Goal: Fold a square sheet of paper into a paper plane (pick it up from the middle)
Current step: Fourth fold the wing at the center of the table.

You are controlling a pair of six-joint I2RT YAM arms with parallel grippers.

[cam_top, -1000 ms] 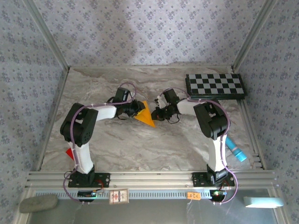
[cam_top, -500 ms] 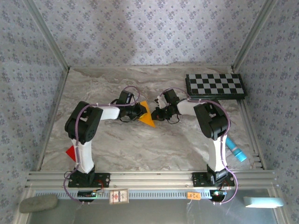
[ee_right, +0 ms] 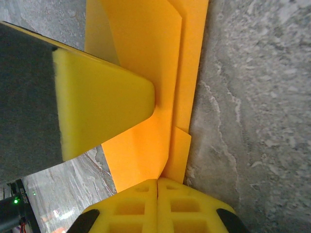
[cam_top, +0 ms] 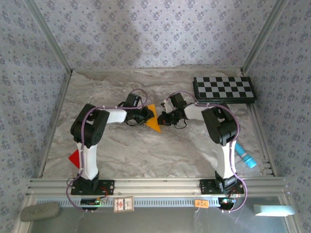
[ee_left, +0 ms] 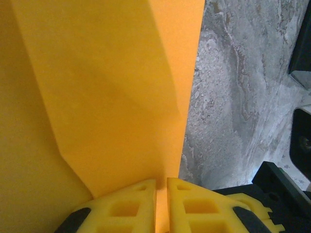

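Note:
The orange-yellow square sheet of paper (cam_top: pixel 153 122), folded into layered flaps with a pointed shape, lies on the marble table between both grippers. My left gripper (cam_top: pixel 146 116) is closing at its left side. In the left wrist view the sheet (ee_left: pixel 112 97) runs down into the narrow gap of that gripper (ee_left: pixel 162 187), whose jaws are still closing on it. My right gripper (cam_top: pixel 163 118) holds the right side. In the right wrist view the gripper (ee_right: pixel 158 182) is shut on the sheet's (ee_right: pixel 141 145) folded edge. A yellow finger of the left gripper (ee_right: pixel 102 111) presses on the sheet from the left.
A black-and-white checkerboard (cam_top: pixel 223 88) lies at the back right of the table. A small red triangular piece (cam_top: pixel 74 158) lies near the left arm's base. A blue cylinder (cam_top: pixel 247 158) rests by the right rail. Patterned walls enclose the table.
My left arm has swung right and its jaws are still closing at the paper's left side. The paper has shifted slightly right. The right gripper has stayed shut in place.

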